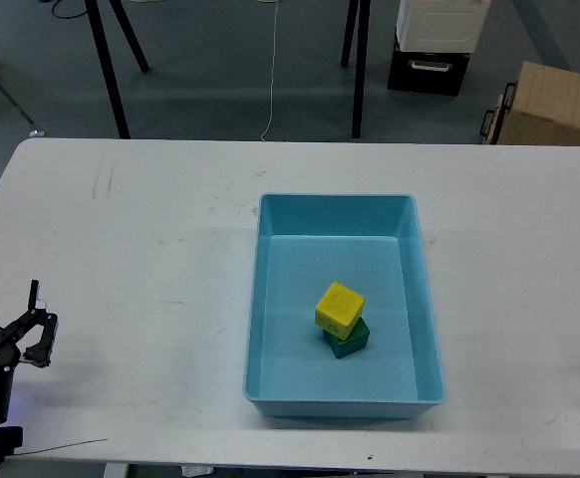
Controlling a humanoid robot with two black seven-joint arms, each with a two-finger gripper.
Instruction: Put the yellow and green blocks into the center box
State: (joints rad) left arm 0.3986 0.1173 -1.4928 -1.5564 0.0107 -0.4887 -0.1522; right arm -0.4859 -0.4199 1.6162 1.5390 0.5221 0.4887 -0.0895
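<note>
A yellow block (339,307) rests tilted on top of a green block (349,341) inside the light blue box (270,299) at the table's middle. My left gripper (35,321) is at the table's lower left, far from the box, its fingers spread open and empty. My right gripper is out of view.
The white table (141,249) carries the box. Beyond its far edge are black stand legs (106,70), a white and black case (432,40) and a wooden cabinet (554,105) on the floor.
</note>
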